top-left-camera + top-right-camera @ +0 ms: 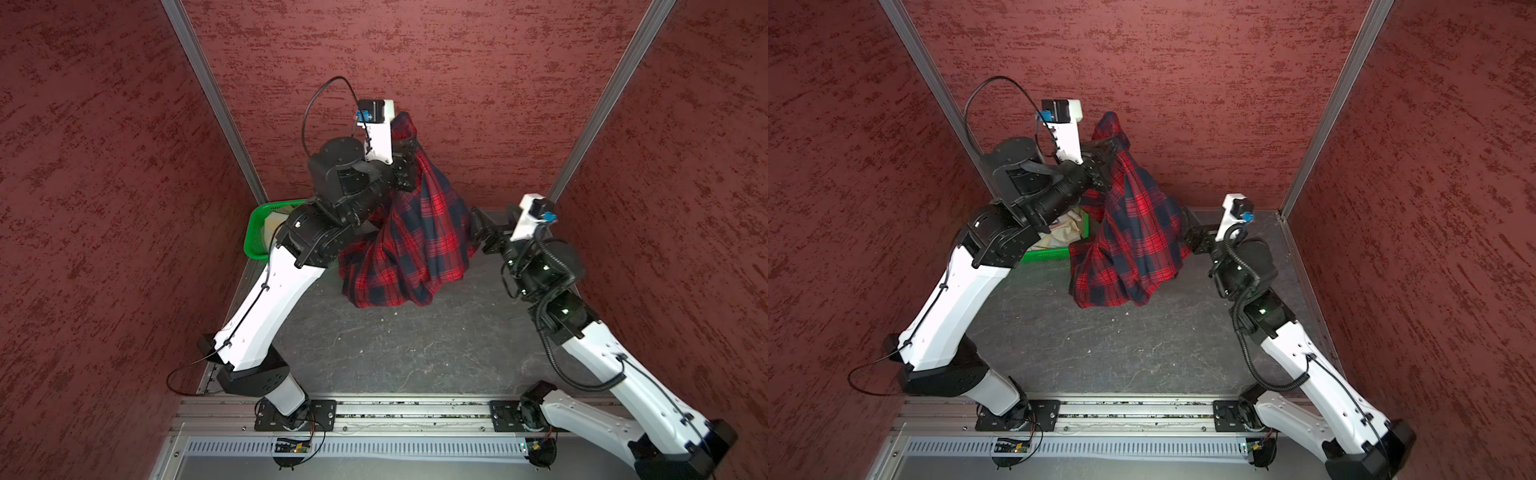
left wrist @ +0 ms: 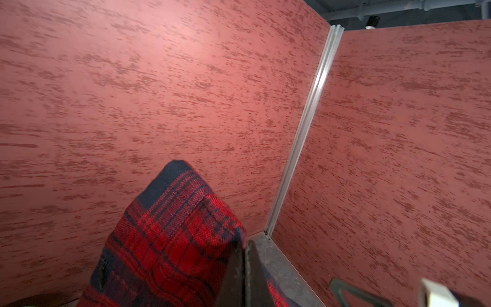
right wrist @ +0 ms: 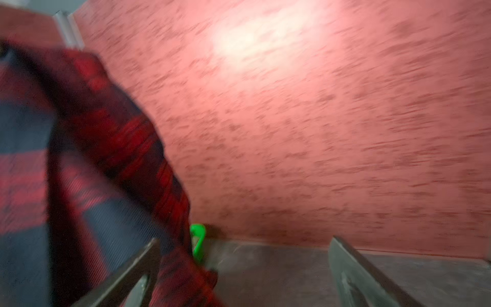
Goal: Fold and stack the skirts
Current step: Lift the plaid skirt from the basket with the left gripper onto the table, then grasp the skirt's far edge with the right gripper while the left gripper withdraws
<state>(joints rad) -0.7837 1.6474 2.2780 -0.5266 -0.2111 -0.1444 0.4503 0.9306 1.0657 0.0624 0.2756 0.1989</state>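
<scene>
The left gripper [image 1: 409, 143], clamped on the plaid skirt [image 1: 419, 237], hangs it above the table [image 1: 395, 353] for spreading; the empty, wide-open right gripper [image 1: 477, 230] should next pinch its side.

Plaid skirt [image 1: 415, 241]: one
Green basket [image 1: 1046, 254]: one
Pale cloth [image 1: 1065, 232] in basket: one heap — pieces uncountable
Robot arms [image 1: 266, 307]: two

Plaid skirt [image 1: 1133, 245] in left jaws
</scene>
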